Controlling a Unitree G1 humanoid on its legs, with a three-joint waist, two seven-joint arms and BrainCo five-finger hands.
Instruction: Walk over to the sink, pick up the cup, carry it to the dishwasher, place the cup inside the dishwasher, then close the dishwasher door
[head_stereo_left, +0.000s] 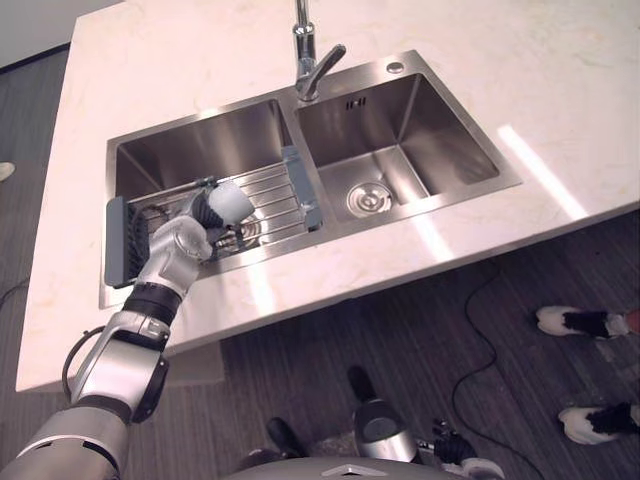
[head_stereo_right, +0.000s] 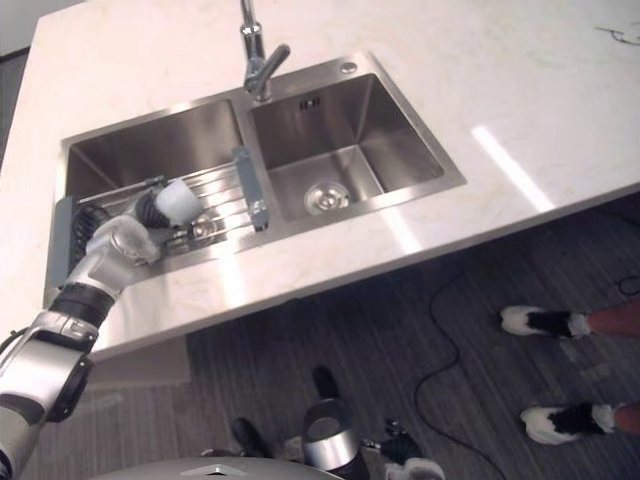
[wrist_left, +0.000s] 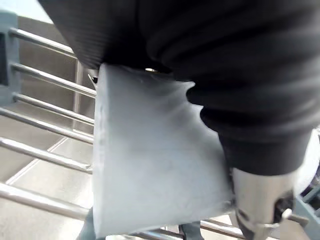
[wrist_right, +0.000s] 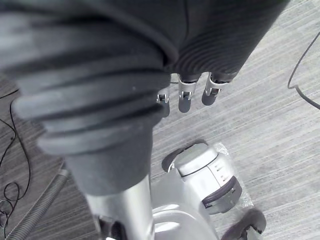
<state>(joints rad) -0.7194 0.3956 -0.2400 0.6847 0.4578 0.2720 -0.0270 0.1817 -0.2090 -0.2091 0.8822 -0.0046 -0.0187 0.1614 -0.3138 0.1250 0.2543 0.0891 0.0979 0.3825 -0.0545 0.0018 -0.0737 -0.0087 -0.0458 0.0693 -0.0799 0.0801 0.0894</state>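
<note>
Gripping the white cup (head_stereo_left: 230, 202), the left hand (head_stereo_left: 180, 243) has its fingers curled round it above the wire rack (head_stereo_left: 275, 195) that spans the sink's left basin (head_stereo_left: 220, 135). The cup juts past the fingers toward the faucet (head_stereo_left: 305, 60); whether it touches the bars I cannot tell. Farther right, a person's shoes (head_stereo_left: 580, 322) stand on the floor. The right hand (wrist_right: 184, 98) hangs over the floor, fingers relaxed.

No text, label, number or sign can be read anywhere.
</note>
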